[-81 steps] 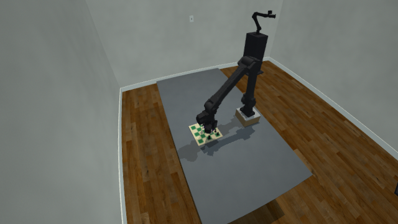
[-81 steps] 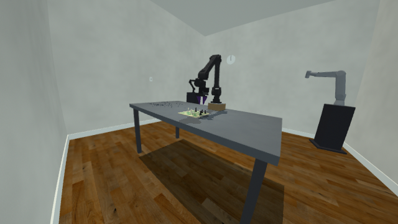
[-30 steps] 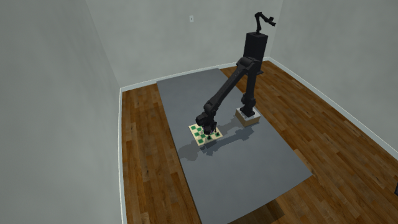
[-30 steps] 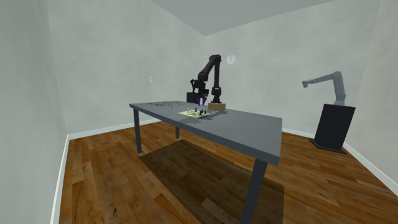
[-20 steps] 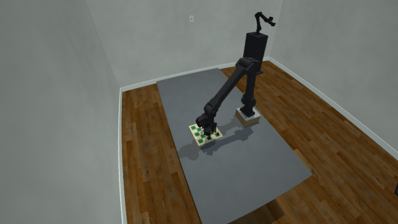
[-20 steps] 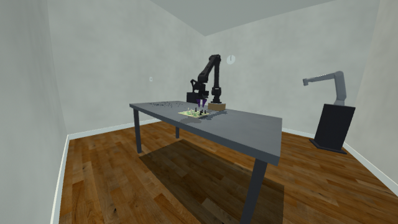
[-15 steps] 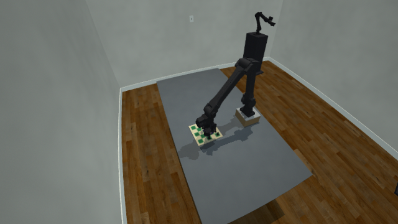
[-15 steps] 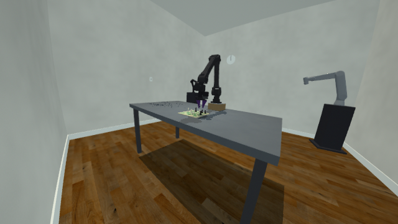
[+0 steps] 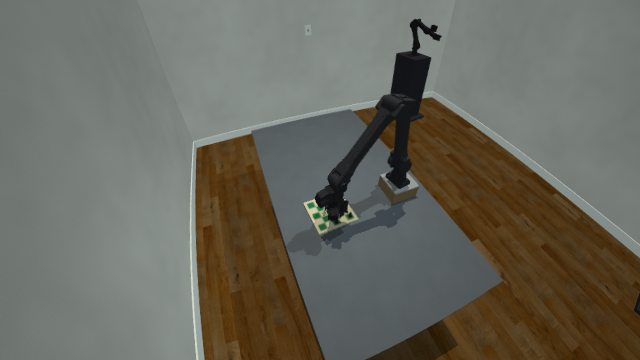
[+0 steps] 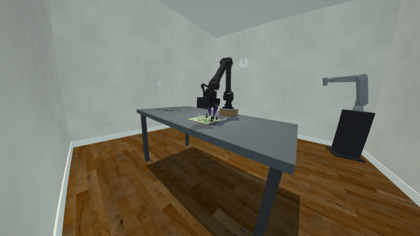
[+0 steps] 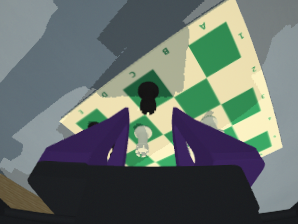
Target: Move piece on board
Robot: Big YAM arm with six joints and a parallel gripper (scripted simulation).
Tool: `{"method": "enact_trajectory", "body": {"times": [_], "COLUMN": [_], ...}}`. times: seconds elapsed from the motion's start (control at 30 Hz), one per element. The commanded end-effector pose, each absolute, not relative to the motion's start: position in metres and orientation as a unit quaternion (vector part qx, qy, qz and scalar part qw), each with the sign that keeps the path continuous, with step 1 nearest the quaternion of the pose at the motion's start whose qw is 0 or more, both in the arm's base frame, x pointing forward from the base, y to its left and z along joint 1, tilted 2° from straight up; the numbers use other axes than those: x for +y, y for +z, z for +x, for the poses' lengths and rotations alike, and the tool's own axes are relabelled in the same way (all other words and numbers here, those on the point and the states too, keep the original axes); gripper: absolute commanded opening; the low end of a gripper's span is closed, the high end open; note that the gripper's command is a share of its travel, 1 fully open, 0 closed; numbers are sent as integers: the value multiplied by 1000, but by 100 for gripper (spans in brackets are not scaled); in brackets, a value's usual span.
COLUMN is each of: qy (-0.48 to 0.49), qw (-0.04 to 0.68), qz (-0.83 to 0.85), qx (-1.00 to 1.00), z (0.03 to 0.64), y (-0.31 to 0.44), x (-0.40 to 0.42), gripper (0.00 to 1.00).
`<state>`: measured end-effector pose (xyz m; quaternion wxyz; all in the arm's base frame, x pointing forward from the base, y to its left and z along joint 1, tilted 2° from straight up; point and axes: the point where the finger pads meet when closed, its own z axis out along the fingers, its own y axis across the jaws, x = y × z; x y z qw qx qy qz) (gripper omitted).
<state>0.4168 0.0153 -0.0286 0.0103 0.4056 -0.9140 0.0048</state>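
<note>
Here's the pickup at C1: the gripper (image 9: 339,216) (image 10: 212,116) (image 11: 150,114), partly open and holding nothing, has the black chess piece (image 11: 148,92) just beyond its fingertips; next, surely, centre, straddle and squeeze gently

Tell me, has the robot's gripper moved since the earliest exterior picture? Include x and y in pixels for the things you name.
Yes: down, closer to the chessboard (image 9: 320,221) (image 10: 195,119) (image 11: 230,80); the gripper (image 9: 340,212) (image 10: 212,117) (image 11: 150,114) was higher above it.
</note>
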Motion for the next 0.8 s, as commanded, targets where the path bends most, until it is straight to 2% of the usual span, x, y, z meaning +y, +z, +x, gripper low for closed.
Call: {"method": "enact_trajectory", "body": {"times": [0.0, 0.77], "qy": [7, 8], "qw": [5, 3], "qz": [403, 403], "qx": [-915, -915], "z": [417, 418], "y": [-32, -32], "x": [10, 10], "gripper": [36, 36]}}
